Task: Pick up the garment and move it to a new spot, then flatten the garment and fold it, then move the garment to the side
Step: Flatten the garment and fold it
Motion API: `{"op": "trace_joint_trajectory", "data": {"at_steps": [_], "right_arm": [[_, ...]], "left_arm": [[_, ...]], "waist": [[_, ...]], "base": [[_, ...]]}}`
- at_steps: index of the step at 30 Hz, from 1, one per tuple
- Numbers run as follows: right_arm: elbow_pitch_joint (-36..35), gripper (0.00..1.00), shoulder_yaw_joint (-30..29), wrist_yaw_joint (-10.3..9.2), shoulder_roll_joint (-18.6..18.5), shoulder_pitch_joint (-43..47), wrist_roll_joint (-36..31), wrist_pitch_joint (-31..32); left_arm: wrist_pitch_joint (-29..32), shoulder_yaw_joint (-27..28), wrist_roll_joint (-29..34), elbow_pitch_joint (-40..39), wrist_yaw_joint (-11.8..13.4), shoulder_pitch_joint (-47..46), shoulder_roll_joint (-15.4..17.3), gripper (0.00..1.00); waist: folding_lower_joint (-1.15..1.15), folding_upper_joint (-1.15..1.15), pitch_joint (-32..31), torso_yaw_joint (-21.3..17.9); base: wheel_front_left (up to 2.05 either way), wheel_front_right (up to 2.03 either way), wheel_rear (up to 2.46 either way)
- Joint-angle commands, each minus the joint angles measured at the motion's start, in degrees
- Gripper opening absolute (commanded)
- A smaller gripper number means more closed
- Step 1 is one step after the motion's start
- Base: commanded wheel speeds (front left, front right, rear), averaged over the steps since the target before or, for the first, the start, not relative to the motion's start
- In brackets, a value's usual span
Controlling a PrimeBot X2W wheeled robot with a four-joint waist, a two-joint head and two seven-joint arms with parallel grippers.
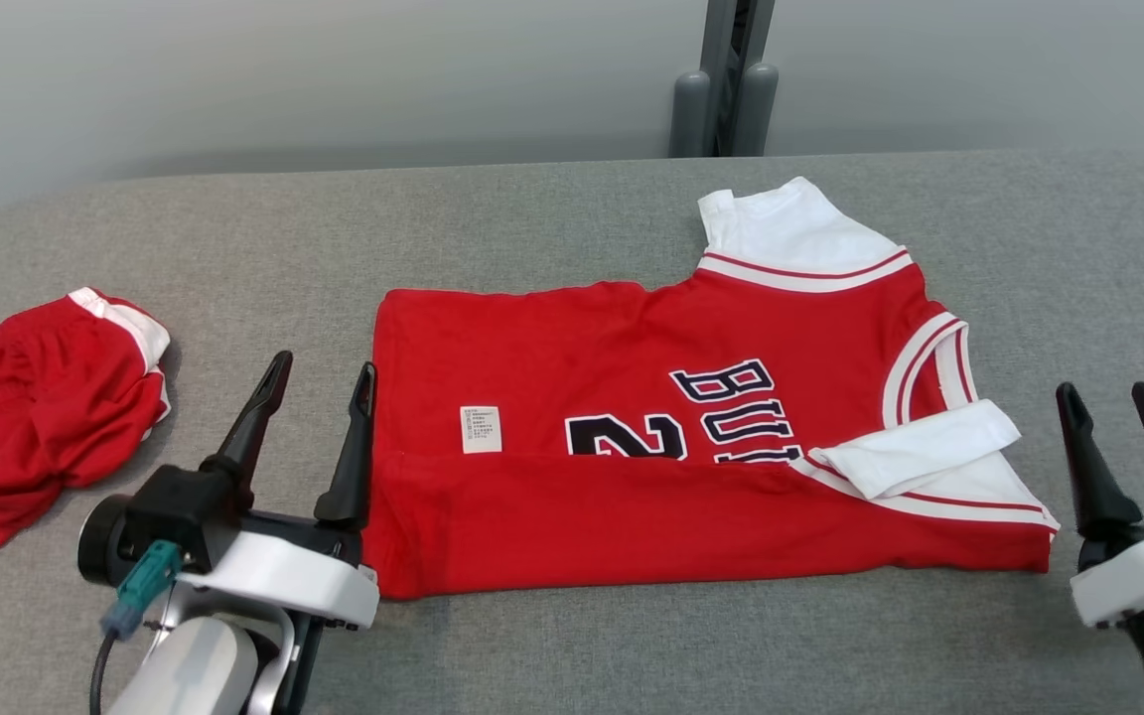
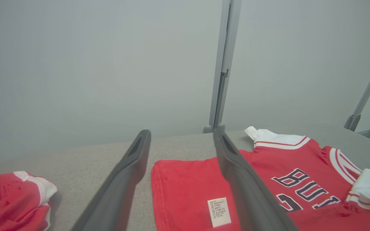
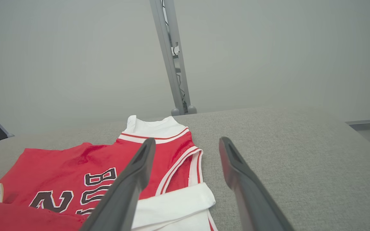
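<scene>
Flanking the folded red jersey [image 1: 691, 437], left hand [image 1: 324, 362] and right hand [image 1: 1102, 389] stand spread, empty.

Illumination is bright, even and diffuse, from above. Shadows are soft and short: one lies on the desk [image 1: 572, 228] at 3 o'clock of the red shorts [image 1: 36, 417]. Head view sharp. Wrist views hazy and pale; jaws at 6 o'clock blur; the strut [image 2: 365, 97] at the 3 o'clock edge leans.
</scene>
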Motion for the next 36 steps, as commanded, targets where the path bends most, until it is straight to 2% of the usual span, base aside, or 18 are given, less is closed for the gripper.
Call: {"op": "trace_joint_trajectory", "data": {"at_steps": [1, 4, 10, 13, 14, 24, 36], "right_arm": [[0.64, 1.00, 0.17, 0.01, 0.41, 0.68, -0.78, -1.58], [2.49, 1.00, 0.45, 0.01, 1.55, 1.86, -3.10, -5.86], [6.34, 1.00, -0.31, 0.01, 4.22, 3.09, -5.57, -9.43], [8.03, 1.00, -0.49, 0.01, 5.05, 3.49, -5.92, -9.95], [8.80, 1.00, -0.58, 0.01, 5.41, 3.41, -5.99, -10.13], [10.96, 1.00, -0.38, 0.01, 5.51, 2.37, -5.57, -10.55], [12.10, 1.00, 0.23, 0.01, 5.53, 1.56, -4.62, -10.85]], "left_arm": [[-0.17, 1.65, 1.62, -0.92, 0.61, 0.90, -0.75, 1.00], [-0.18, 5.84, 6.02, -2.96, 0.75, 4.87, -4.23, 1.00], [-0.19, 11.07, 12.12, -1.93, -2.00, 10.67, -10.31, 1.00], [-0.17, 11.74, 14.16, 1.84, -3.80, 12.77, -11.93, 1.00], [-0.12, 10.59, 15.54, 5.48, -5.10, 13.16, -12.08, 1.00], [-0.07, 9.02, 14.79, 20.01, -7.84, 9.65, -14.36, 1.00], [2.39, 9.90, 12.82, 29.53, -4.87, 5.66, -15.60, 1.00]], "waist": [[0.00, 0.00, -0.07, -0.14], [0.00, 0.00, -0.38, -0.40], [0.00, 0.00, -1.18, -0.68], [0.00, 0.00, -1.61, -0.77], [0.00, 0.00, -1.80, -0.80], [0.00, 0.00, -1.04, -1.20], [0.00, 0.00, -0.15, -2.23]], "base": [[0.00, 0.00, 0.00], [0.00, 0.00, 0.00], [0.00, 0.00, 0.00], [0.00, 0.00, 0.00], [0.00, 0.00, 0.00], [0.00, 0.00, 0.00], [0.00, 0.00, 0.00]]}}
